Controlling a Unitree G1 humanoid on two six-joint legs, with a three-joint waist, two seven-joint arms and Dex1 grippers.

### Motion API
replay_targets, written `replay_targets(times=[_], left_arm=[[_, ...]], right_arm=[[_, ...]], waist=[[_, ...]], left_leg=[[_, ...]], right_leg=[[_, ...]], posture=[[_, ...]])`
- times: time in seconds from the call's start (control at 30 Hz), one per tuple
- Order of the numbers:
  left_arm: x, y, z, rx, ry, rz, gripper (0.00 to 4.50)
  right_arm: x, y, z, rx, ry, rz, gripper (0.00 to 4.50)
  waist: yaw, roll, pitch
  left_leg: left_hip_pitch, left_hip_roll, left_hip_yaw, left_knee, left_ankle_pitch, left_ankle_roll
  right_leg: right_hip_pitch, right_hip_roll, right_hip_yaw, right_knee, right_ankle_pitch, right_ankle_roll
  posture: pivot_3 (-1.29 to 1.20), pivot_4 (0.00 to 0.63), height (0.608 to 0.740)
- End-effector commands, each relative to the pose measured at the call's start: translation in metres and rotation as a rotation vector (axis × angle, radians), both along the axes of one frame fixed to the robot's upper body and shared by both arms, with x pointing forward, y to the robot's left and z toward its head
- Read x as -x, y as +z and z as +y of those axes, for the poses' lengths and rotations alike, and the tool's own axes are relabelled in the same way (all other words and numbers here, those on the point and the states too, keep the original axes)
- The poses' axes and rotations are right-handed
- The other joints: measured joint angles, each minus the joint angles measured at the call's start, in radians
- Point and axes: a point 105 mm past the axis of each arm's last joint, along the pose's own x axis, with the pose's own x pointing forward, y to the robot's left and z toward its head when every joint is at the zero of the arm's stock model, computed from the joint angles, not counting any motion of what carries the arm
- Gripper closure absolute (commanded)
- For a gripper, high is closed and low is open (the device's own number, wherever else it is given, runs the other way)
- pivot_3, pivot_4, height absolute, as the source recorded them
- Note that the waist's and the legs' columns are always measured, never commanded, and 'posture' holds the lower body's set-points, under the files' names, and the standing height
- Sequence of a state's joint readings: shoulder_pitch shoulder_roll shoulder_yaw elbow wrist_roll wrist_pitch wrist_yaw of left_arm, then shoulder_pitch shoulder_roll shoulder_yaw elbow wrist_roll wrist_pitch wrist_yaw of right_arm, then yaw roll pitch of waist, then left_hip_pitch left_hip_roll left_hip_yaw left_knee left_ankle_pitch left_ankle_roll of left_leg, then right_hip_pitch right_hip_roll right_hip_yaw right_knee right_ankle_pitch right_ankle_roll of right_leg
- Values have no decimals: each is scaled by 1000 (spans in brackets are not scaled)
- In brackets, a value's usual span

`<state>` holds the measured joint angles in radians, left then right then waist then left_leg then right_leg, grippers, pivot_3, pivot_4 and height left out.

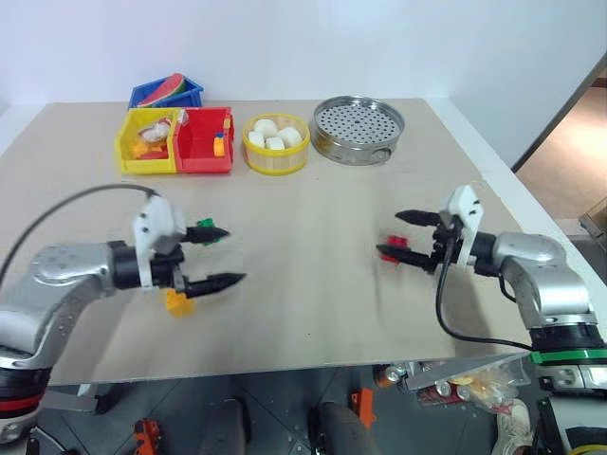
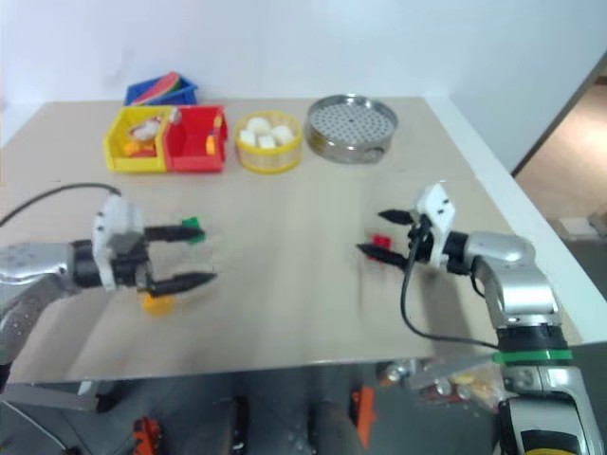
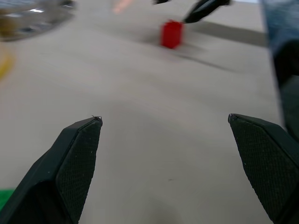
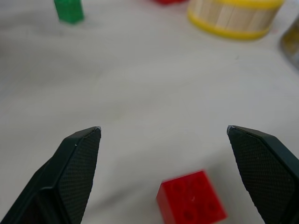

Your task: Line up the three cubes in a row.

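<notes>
The red cube (image 1: 389,251) lies on the table at the right, between the open fingers of my right gripper (image 1: 391,237), which touch nothing; it also sits low between them in the right wrist view (image 4: 190,203). At the left, the green cube (image 1: 201,226) rests just behind the upper finger of my left gripper (image 1: 230,256). The yellow-orange cube (image 1: 176,301) lies just below that gripper's lower finger. My left gripper points to the right, open and empty. The left wrist view looks across the table to the red cube (image 3: 171,33).
Along the back stand a blue bin (image 1: 166,92), a yellow bin (image 1: 145,142), a red bin (image 1: 205,140), a yellow-rimmed round container (image 1: 275,144) of white lumps and a metal steamer tray (image 1: 358,128). Bare tabletop (image 1: 303,265) lies between the grippers.
</notes>
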<state>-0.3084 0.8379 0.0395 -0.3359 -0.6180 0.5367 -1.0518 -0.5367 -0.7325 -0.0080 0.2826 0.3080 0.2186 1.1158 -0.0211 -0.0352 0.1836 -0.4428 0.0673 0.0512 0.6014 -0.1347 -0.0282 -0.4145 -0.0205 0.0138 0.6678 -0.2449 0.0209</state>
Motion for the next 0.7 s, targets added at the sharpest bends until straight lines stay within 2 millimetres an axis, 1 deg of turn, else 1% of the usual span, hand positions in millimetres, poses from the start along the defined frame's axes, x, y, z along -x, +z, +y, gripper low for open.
replay_targets(times=[0.03, 0.13, 0.23, 0.47, 0.53, 0.7], left_arm=[[6, 5, -14, -7, -93, -40, 27], [7, 4, -22, -2, -125, -39, 27], [9, 5, -25, 7, -132, -42, 27], [12, 3, -25, 6, -123, -44, 27], [13, 2, -25, 7, -119, -44, 0], [13, 2, -26, 4, -113, -52, 0]], right_arm=[[-9, 12, -5, 28, 14, -60, 0], [-14, 6, -10, 52, 12, -49, 0], [-18, 0, -14, 59, 7, -40, 0], [-19, -16, -15, 70, 18, 12, 0], [-23, -18, -16, 64, 5, 18, 564], [-28, -17, -16, 71, 8, 17, 2265]], waist=[[0, 0, 0], [-1, 0, 0], [-1, 0, 0], [-1, 0, 0], [-2, 0, 0], [-2, 0, 0]], left_leg=[[0, 0, 0, 0, 0, 0], [0, 0, 0, 2, 0, 0], [0, 0, 0, 2, 0, 0], [0, 0, 0, 2, 0, 0], [1, 0, 0, 2, 0, 0], [1, 0, 0, 2, 0, 0]], right_leg=[[0, 0, 0, 0, 0, 0], [0, 0, 1, 0, 1, 0], [1, 0, 1, 0, 1, 1], [1, 1, 2, 0, 1, 1], [1, 1, 2, 0, 1, 1], [1, 1, 2, 0, 2, 1]], posture=[[0, 150, 740], [0, 150, 740], [0, 150, 740], [0, 150, 740], [0, 150, 740], [0, 150, 740]])
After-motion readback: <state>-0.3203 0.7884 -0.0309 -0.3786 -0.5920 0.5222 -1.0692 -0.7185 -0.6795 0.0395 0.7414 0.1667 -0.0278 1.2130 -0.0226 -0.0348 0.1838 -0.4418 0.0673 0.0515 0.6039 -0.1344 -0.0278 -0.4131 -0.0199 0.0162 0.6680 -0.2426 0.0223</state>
